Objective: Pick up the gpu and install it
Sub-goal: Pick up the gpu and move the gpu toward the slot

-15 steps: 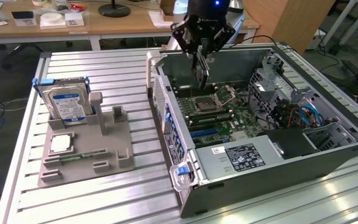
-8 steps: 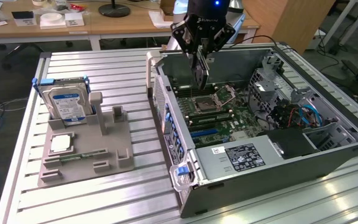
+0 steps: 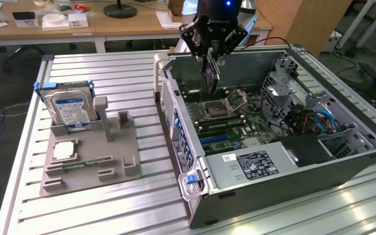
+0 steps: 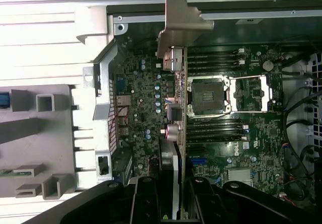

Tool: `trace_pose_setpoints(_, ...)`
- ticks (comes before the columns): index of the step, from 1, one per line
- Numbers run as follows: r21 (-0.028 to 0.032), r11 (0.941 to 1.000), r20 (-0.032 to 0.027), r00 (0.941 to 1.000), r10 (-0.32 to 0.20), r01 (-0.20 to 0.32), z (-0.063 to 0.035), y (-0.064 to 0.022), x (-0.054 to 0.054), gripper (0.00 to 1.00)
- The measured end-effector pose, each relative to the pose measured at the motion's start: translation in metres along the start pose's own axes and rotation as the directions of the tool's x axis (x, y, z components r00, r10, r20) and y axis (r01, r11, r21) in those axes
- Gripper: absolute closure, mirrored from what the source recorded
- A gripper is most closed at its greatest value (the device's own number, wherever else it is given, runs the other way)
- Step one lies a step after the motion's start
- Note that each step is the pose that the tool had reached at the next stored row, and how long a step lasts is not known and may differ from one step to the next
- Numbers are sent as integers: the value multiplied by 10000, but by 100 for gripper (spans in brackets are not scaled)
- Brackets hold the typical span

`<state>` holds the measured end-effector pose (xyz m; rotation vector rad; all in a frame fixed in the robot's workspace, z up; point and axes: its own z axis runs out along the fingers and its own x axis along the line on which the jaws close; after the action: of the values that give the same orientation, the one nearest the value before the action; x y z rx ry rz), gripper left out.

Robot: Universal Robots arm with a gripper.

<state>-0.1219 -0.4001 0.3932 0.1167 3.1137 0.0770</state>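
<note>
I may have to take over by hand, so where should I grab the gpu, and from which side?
Pinch the gpu by its upper long edge, coming straight down from above, as the end effector does. It hangs on edge over the motherboard, bracket at one end, so both flat faces are open and the lower edge is free.

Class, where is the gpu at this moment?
In the exterior view the gpu hangs upright in the gripper over the open case, well above the motherboard. In the wrist view it appears close beside the CPU socket.
</note>
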Motion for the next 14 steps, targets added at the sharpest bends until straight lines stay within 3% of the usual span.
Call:
trace_pose_setpoints(10, -2, 10000, 2, 10000, 0, 0, 1, 1, -7, 72)
trace_pose_setpoints(14, 1, 10000, -7, 10000, 1, -1, 8, 12, -161, 72)
